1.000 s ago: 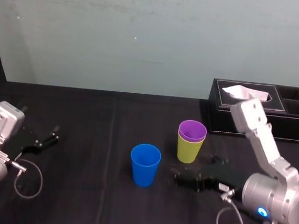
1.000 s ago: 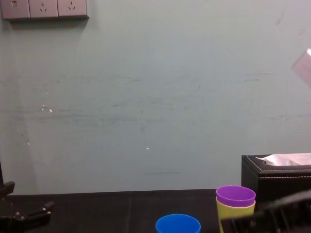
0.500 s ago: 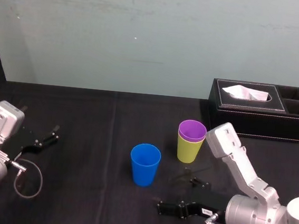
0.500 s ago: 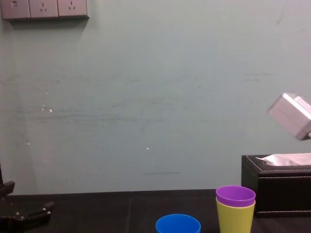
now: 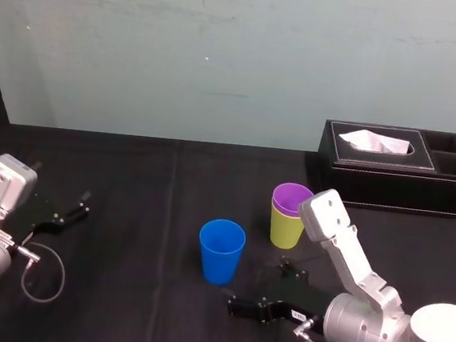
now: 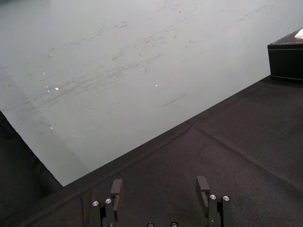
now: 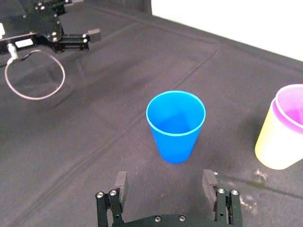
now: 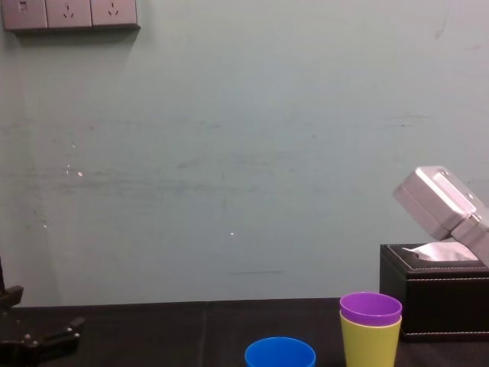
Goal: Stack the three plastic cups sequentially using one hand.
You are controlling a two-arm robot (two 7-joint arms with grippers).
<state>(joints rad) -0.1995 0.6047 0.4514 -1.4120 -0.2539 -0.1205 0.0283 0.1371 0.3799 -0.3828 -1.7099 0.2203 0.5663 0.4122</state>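
So, the right pincer [image 5: 237, 306] has swung round in the last second. It was off to the blue cup's right, close to the stack, and now it sits on the robot's side of that cup with its tips aimed at it. Its fingers are spread wide with nothing between them.

Just ahead, the blue cup [image 7: 176, 125] stands upright and alone on the desk [image 5: 119, 290]. It hasn't budged, and in the right wrist view it's roughly centred on the gap between the fingers.

The left pincer [image 5: 79, 208] is parked far off to the left, also open and empty.

Farther back, the purple cup [image 5: 293, 200] is already nested in the yellow-green cup [image 5: 288, 229], same spot as before. The black tissue box [image 5: 372, 181] is behind those.

My read is two cups are sorted and blue is the last one. This looks like lining up to grab it.
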